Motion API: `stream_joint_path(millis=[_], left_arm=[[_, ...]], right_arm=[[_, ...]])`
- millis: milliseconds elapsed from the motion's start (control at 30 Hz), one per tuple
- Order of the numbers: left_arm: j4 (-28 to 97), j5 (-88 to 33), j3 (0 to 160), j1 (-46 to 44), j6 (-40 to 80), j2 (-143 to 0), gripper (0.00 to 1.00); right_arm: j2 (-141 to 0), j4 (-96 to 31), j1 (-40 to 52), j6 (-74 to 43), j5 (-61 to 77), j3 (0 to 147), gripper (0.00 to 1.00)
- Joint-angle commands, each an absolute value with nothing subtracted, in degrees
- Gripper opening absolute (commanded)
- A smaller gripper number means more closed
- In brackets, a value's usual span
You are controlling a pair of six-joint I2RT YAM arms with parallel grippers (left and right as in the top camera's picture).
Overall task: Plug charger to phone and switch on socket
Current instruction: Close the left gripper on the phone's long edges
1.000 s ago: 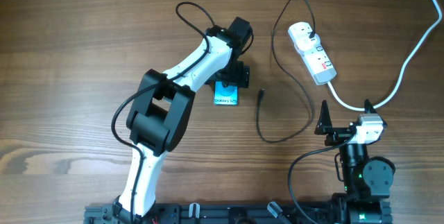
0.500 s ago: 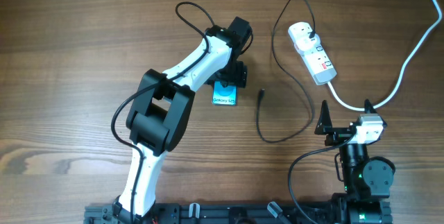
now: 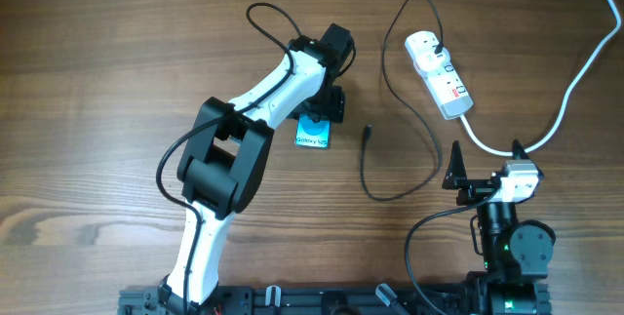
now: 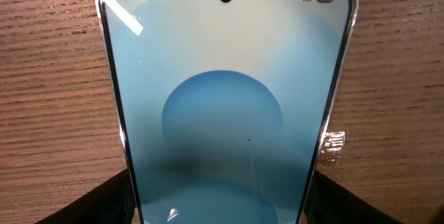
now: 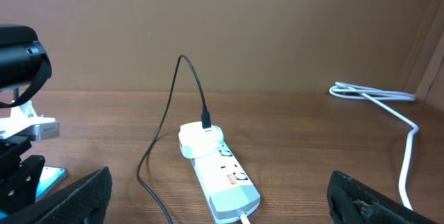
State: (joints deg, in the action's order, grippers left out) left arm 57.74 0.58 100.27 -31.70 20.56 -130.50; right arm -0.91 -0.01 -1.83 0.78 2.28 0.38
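**Two-arm bench, seen from above and from both wrists.**

**Writing.** The phone [image 4: 225, 113] shows a "100" badge and signal bars at one corner, in line with a round camera dot. Seen from above, the white text near its nearer short edge reads "Galaxy S25". The socket [image 3: 441, 74] carries small red marks by its switches, and any lettering there is too small to read.

**Count.** There is one phone, one socket, one charger [image 3: 439, 154], one thick white cord [image 3: 575, 66] and two arms.

**Position.** The phone is screen up on the table [image 3: 88, 71], near the centre. Its far end sits under the left gripper [image 3: 320, 115], whose dark fingers [image 4: 97, 200] are closing on both long edges. The right gripper [image 3: 486, 164] stands by the right base with its fingers spread wide, holding nothing. The charger is plugged into the socket's far end, arches away, then sweeps back toward the middle of the table. Its plug tip [image 3: 368, 133] lies just right of the phone, apart from it.

**Room.** Bare wood stretches wide to the left of the left arm and along the far side. A narrow strip of bare wood separates the phone from the plug tip. The white cord runs out past the right and top edges of the overhead view. A brown wall [image 5: 243, 16] closes the table's far side.
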Motion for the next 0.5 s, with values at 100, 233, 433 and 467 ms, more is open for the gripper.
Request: stream_joint_path(millis=[100, 233, 433, 467], left_arm=[[56.34, -1.65, 98.85, -31.59, 23.22, -134.89, 0.75], [56.34, -1.63, 99.02, -31.55, 24.12, -134.67, 0.74], [56.93, -1.67, 99.02, -30.22, 26.09, -131.59, 0.72], [57.10, -1.83, 99.02, -29.95, 26.46, -131.04, 0.72]], right_arm=[[-0.60, 0.14, -2.11, 1.37, 1.93, 0.30, 1.00], [-0.60, 0.14, -2.11, 1.34, 1.93, 0.30, 1.00], [-0.60, 0.14, -2.13, 1.37, 1.93, 0.30, 1.00], [-0.60, 0.14, -2.13, 1.37, 1.93, 0.30, 1.00]])
